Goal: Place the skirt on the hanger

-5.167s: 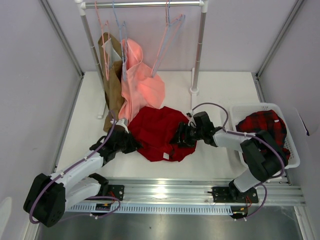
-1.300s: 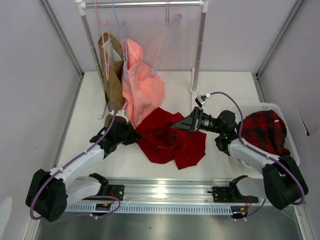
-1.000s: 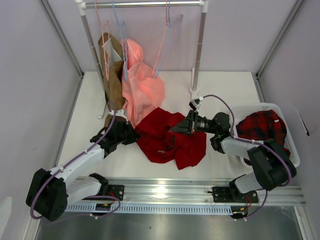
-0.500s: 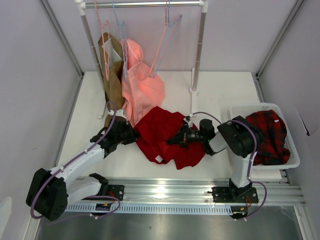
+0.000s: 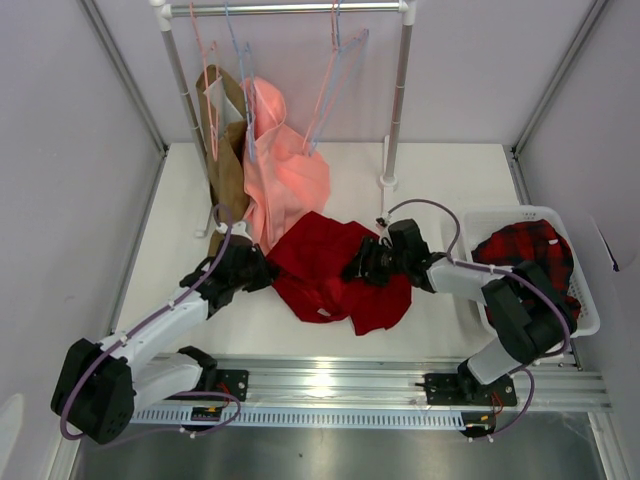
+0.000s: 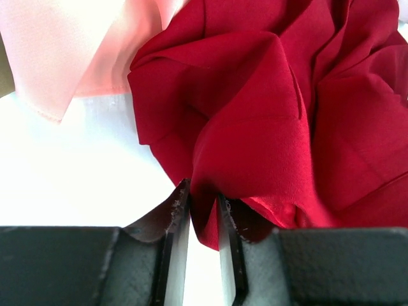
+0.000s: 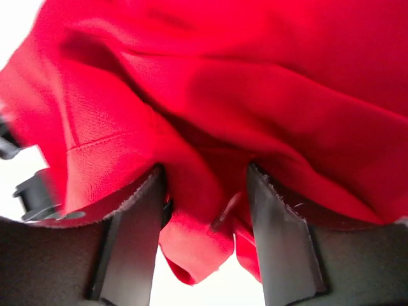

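Observation:
The dark red skirt lies crumpled on the white table between my two grippers, its small white label at the near edge. My left gripper sits at its left edge, and in the left wrist view the gripper is part open around a fold of the skirt. My right gripper rests on the skirt's right side. In the right wrist view that gripper stands open, with skirt cloth sagging loosely between the jaws. The pale pink hanger hangs on the rail behind.
A salmon-pink garment and a brown garment hang at the rack's left, reaching the table beside the skirt. Light blue hangers hang there too. The rack's right post stands behind my right gripper. A white basket holds plaid cloth.
My right gripper has come down from holding a raised fold of the skirt and has opened its jaws; the cloth has slumped flatter. The left arm has hardly moved.

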Motion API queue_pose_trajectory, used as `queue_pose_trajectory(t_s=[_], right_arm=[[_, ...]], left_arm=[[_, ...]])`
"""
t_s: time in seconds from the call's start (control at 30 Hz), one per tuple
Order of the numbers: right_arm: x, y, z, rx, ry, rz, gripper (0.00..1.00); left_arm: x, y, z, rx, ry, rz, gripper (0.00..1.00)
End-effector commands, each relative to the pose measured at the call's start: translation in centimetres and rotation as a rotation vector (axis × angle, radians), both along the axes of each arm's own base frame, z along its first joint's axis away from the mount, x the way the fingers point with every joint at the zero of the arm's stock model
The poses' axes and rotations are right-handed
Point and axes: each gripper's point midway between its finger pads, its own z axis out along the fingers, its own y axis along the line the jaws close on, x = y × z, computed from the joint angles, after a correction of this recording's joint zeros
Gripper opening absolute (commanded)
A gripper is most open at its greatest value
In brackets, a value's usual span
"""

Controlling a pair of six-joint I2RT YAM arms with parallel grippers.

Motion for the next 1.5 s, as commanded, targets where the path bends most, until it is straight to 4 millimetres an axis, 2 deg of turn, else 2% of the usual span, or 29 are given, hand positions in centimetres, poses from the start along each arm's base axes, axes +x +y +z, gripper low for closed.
queue_pose_trajectory(t_s=[0.0,0.27,0.43,0.53,0.73,0.8,1.03,1.07,1.13,1.17,1.23,1.27,1.33,1.37,1.43,1.47], right_arm=[[-0.5,-3.8,-2.5,-0.221,0.024,-0.068,0.61],[-0.7,-5.4,-0.2,-0.269,-0.018,-0.120,0.69],[-0.4,-5.2,3.4,-0.220,-0.087,-0.131,0.72],[-0.2,-5.2,4.6,-0.216,-0.101,-0.130,0.73],[-0.1,-5.4,5.0,-0.230,-0.104,-0.136,0.74],[0.0,-5.5,5.2,-0.228,-0.106,-0.139,0.75],[0.3,-6.2,5.9,-0.243,-0.117,-0.160,0.76],[0.4,-6.3,6.0,-0.244,-0.119,-0.163,0.76],[0.5,-6.5,6.4,-0.241,-0.127,-0.168,0.76],[0.6,-6.7,6.6,-0.240,-0.128,-0.174,0.76],[0.6,-7.0,7.0,-0.237,-0.133,-0.180,0.76],[0.8,-7.2,7.1,-0.236,-0.134,-0.183,0.77],[0.8,-7.2,7.4,-0.230,-0.140,-0.182,0.77],[0.9,-7.4,7.5,-0.231,-0.139,-0.185,0.76],[0.8,-7.5,7.7,-0.232,-0.139,-0.183,0.77],[0.8,-7.5,8.1,-0.228,-0.146,-0.184,0.76]], left_arm=[[0.4,0.2,0.8,-0.012,-0.041,0.007,0.28],[0.5,0.2,1.4,-0.010,-0.055,0.000,0.32],[0.5,0.1,1.8,-0.015,-0.064,-0.010,0.37],[0.5,-0.1,2.0,-0.018,-0.068,-0.018,0.38],[0.4,-0.5,2.9,-0.035,-0.083,-0.041,0.40],[0.5,-0.5,3.5,-0.032,-0.098,-0.051,0.44],[-0.1,-0.7,6.1,-0.029,-0.146,-0.115,0.55],[0.1,-0.6,7.1,-0.025,-0.166,-0.118,0.56],[-0.4,-0.5,7.2,-0.018,-0.160,-0.130,0.57],[-0.3,-0.6,8.5,-0.027,-0.188,-0.139,0.57],[-0.7,-0.6,9.0,-0.026,-0.190,-0.155,0.57],[-0.6,-0.8,10.4,-0.035,-0.216,-0.165,0.57],[-1.2,-0.9,10.9,-0.044,-0.211,-0.188,0.57],[-1.0,-1.1,12.4,-0.052,-0.241,-0.200,0.57],[-1.4,-1.4,13.6,-0.060,-0.261,-0.221,0.57],[-1.3,-1.7,15.6,-0.071,-0.306,-0.237,0.57]])
